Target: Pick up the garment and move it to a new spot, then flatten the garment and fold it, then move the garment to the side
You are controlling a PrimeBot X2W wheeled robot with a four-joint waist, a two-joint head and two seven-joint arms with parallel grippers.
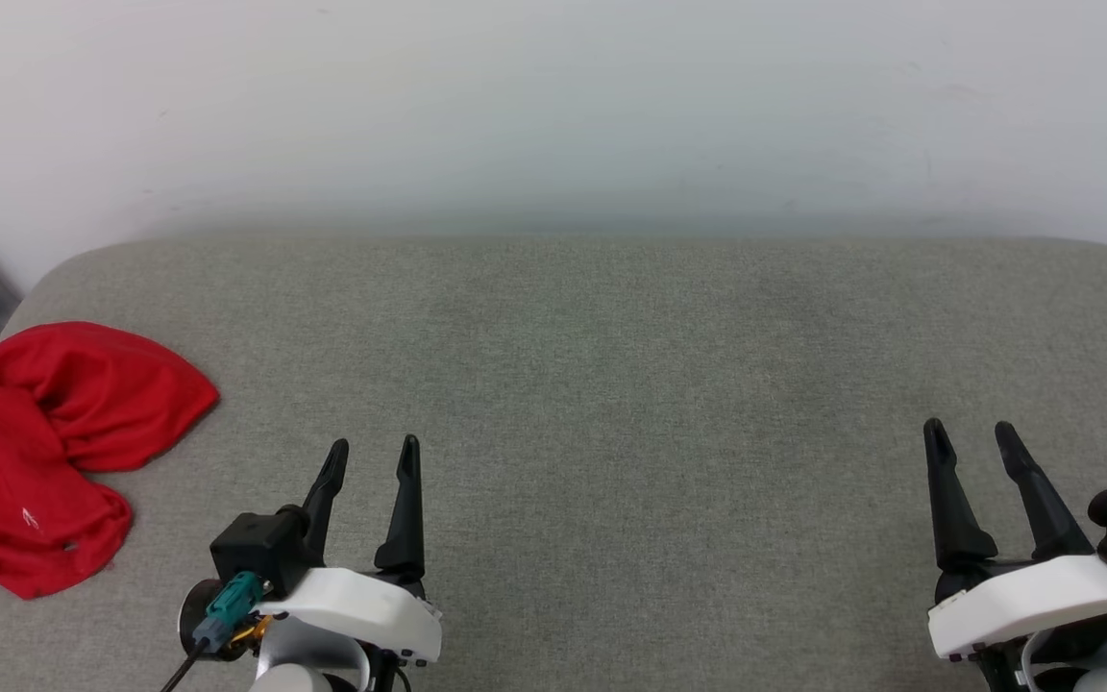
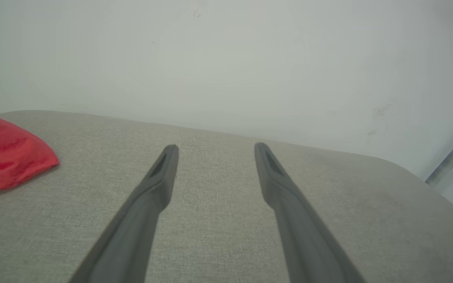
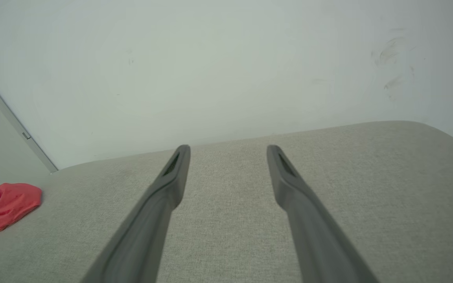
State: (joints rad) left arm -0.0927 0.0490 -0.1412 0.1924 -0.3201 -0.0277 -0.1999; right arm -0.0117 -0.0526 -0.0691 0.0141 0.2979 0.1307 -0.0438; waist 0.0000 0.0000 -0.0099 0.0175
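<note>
So the left gripper point(image 1: 373, 445) hovers well above the near part of the grey cushion point(image 1: 611, 384) with its jaws spread wide and nothing between them. The right gripper point(image 1: 971, 430) is the same, wide and empty, both pointing at the wall point(image 1: 553, 115). It reads to me like a ready pose, jaws open so either one can go straight in for a pinch. The red garment point(image 1: 44, 452) is off the left gripper's outer side, near it but not touching. It's scrunched into a heap right at the cushion's edge, and it's well apart from the right gripper. There's a tiny white mark point(image 1: 30, 519) on it, maybe print or a tag, too small to call. I'd guess the left arm grabs first since it's closest. The big bare stretch ahead of and between the grippers looks like the natural place to drop and flatten it.
</note>
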